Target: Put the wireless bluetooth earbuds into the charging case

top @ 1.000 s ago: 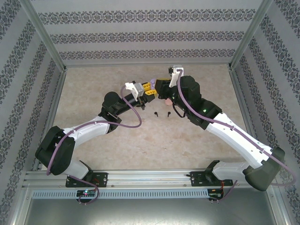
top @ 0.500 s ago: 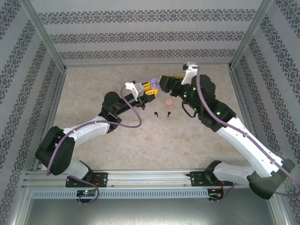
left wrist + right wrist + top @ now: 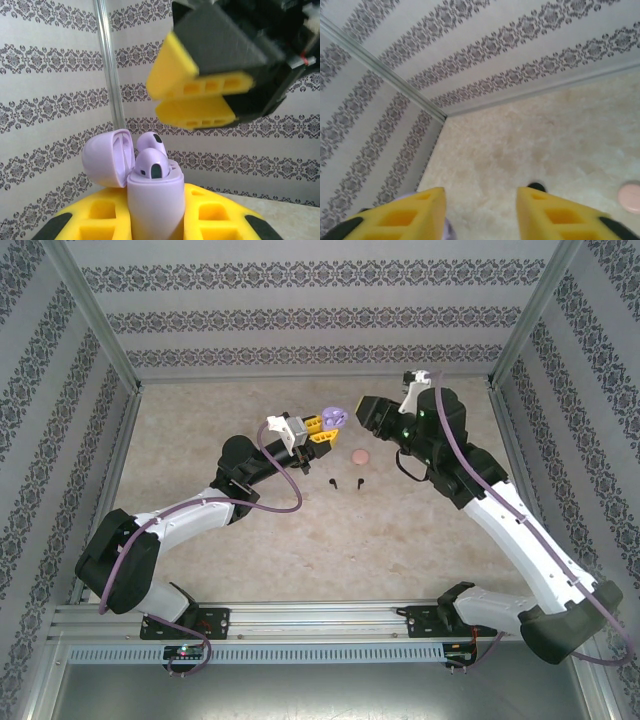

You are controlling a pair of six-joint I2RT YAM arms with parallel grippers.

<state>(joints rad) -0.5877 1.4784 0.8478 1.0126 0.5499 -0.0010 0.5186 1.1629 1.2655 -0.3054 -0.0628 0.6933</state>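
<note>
Your left claw (image 3: 327,427) pinches the open lilac case (image 3: 155,205), lower centre, both lilac earbuds (image 3: 151,167) seated; right claw (image 3: 480,200) spread, empty. Next, you likely tip the lid (image 3: 107,157) shut.

Beige mottled table (image 3: 300,540) with a pinkish round case (image 3: 360,455) and two black earbuds (image 3: 333,483) near it

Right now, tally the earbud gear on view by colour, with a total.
Lilac: 3, the open lilac case and 2 lilac earbuds in it
Black: 2, black earbuds
Pink: 1, pink case
Total: 6
</note>
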